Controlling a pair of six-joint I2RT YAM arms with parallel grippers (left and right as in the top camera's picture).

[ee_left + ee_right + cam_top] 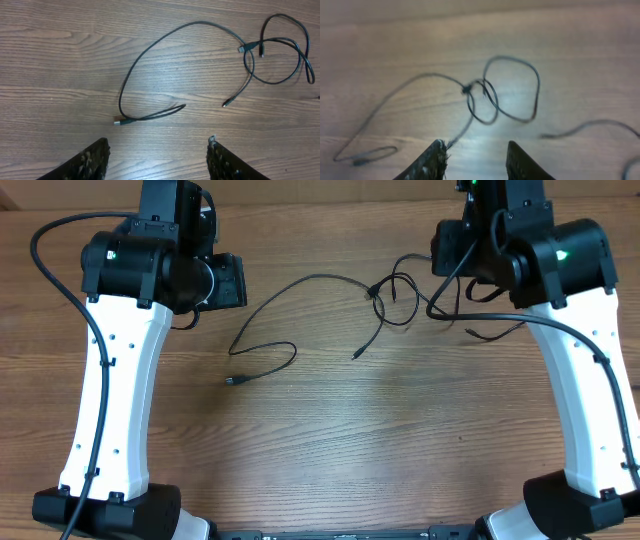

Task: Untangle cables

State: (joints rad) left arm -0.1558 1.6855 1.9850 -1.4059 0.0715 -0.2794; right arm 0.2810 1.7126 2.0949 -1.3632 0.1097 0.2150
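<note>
Thin black cables lie loose on the wooden table. One long cable (330,277) arcs from a folded plug end (231,380) at the left to a small knot (375,292) with overlapping loops (402,305) at centre right. A free strand end (355,357) hangs below the knot. In the left wrist view the arc (200,22) and knot (242,48) lie well ahead of my open, empty left gripper (158,146). In the blurred right wrist view the knot (466,90) lies ahead of my open right gripper (475,147). A strand runs down to its left fingertip.
Another thin black strand (495,335) lies by the right arm and also shows in the right wrist view (585,123). The two white and black arms (110,400) (590,380) stand at the table's left and right sides, with thick black arm cables (45,240).
</note>
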